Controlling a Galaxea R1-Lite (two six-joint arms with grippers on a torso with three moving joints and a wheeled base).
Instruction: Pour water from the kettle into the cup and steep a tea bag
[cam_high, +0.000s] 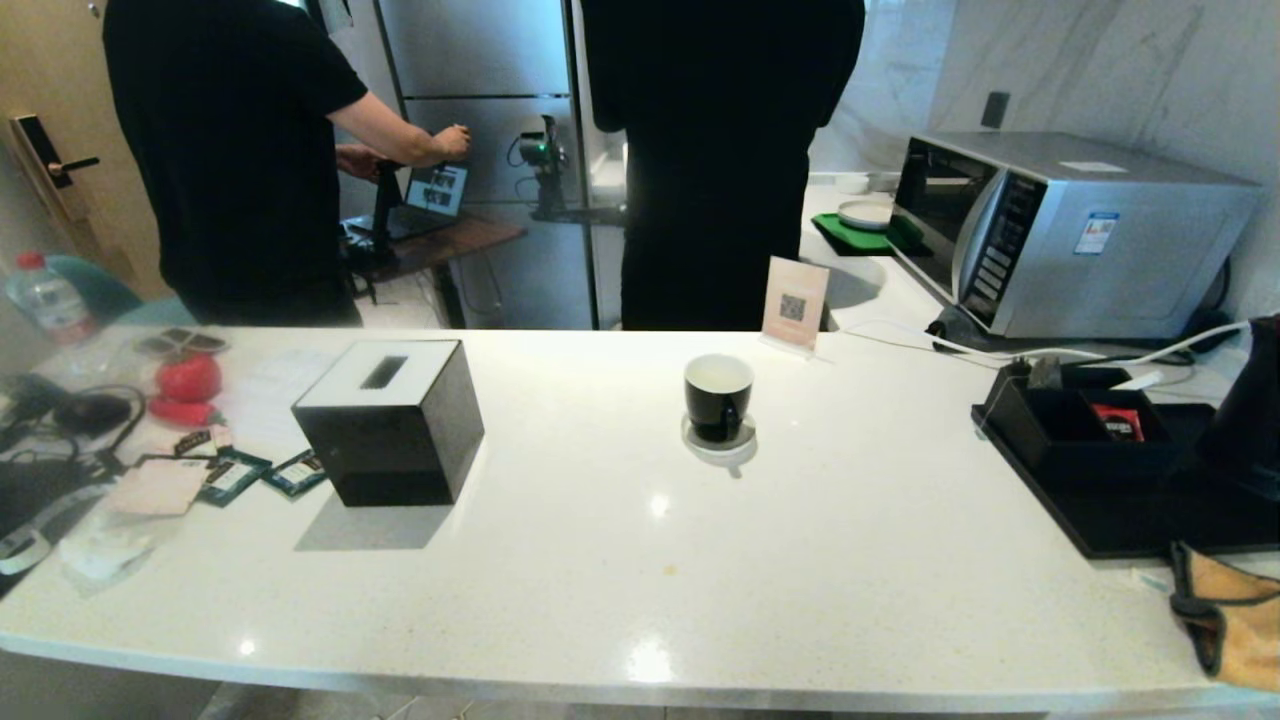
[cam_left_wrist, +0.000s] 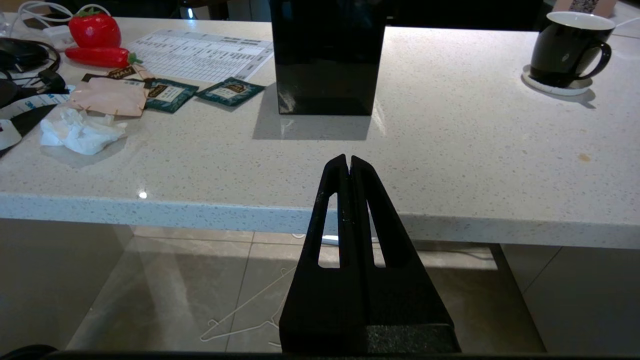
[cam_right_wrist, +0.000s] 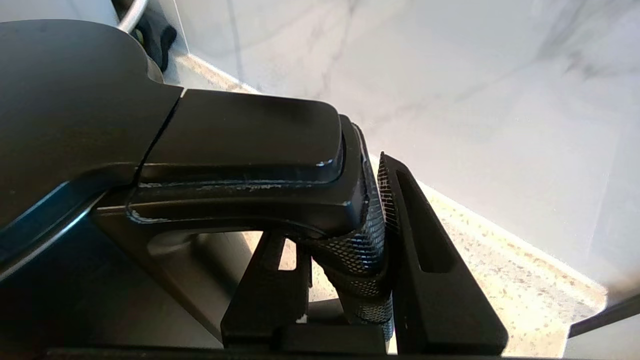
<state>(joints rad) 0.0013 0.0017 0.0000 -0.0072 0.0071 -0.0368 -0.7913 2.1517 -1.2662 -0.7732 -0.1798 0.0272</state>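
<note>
Head view, white speckled counter (cam_high: 850, 560), microwave (cam_high: 1060, 235) by marble wall, right pincer (cam_right_wrist: 350, 240) clamping kettle (cam_right_wrist: 75, 125) handle, left pincer (cam_left_wrist: 348, 161) closed.

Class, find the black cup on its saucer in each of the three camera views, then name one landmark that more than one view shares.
Head view: the cup stands mid-counter, on its saucer, right of the black tissue box.
Left wrist view: the cup is in the upper right corner, handle facing right.
Right wrist view: not in it; the right gripper grips the kettle handle.
Shared landmark: the tissue box.
</note>
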